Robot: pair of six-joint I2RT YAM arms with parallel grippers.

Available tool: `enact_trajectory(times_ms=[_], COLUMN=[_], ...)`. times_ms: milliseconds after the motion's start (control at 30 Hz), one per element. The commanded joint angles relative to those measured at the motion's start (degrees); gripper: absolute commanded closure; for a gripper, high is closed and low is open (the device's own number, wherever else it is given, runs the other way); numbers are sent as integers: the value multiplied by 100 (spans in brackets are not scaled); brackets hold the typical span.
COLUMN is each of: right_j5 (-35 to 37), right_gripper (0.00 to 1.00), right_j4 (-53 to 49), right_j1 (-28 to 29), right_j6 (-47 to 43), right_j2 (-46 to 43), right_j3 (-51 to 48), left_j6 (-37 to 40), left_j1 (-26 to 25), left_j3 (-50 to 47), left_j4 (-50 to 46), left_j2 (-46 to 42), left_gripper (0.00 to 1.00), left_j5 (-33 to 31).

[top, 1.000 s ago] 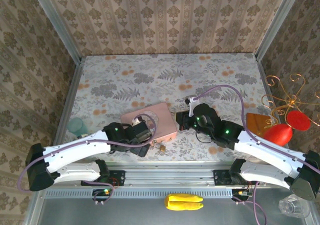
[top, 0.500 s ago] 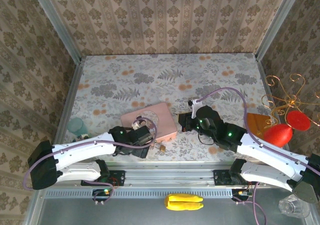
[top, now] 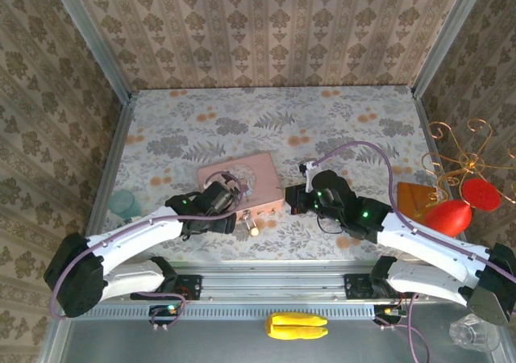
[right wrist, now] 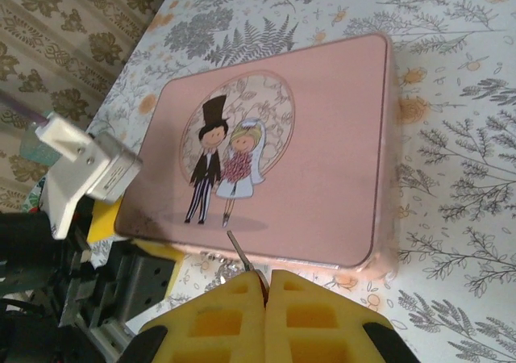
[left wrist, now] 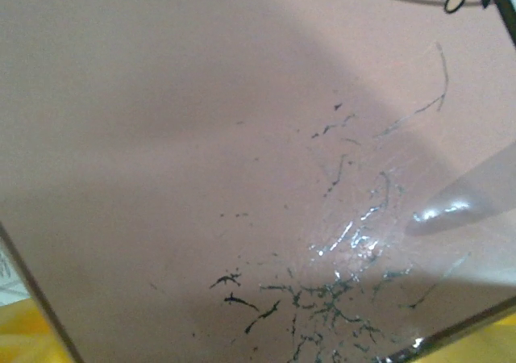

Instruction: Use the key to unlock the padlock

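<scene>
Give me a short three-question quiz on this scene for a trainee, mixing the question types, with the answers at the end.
1. True or false: the right end effector is shut on the key.
2. Multiple choice: the picture on the pink tin shows A) a bride and groom, B) a cat, C) a sailing boat.
3. Fill in: seen from above, the padlock lies on the table just off the tin's ____ edge (near or far, counted from the arm bases).
Key: 1 true; 2 A; 3 near.
</scene>
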Motion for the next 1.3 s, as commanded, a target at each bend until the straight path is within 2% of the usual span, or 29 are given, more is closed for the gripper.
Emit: enact_trajectory(times_ms=[0,433,667,867,1000,1100,1267], right_j5=[-111,-329,-287,-243,-186,-132,-71], right_gripper=[100,100,100,100,100,100,100], right_j4=[187,276,349,376,369,366,608], right_j1=[-20,-12,7,12,12,7,9], right_j6=[92,475,740,894,943,962,994], right_j2=[44,2,-78,-52,-104,-139,-179], right_j3=[31,-127,-299,-353,-387,-408,-521], left_j6=[420,614,839,968,956,937,934], left_j1=[319,1289,1667,1860,1866,1861,1811], left_j3=[99,639,1205,1453,1296,980,245], left_j4=[749,2338,2570,2837,2648,2514,2771], left_j2=[193,1451,2045,2348,2036,1492,367], left_gripper=[19,19,19,20,18,17,18], left_j5=[-28,361,444,955,796,651,850])
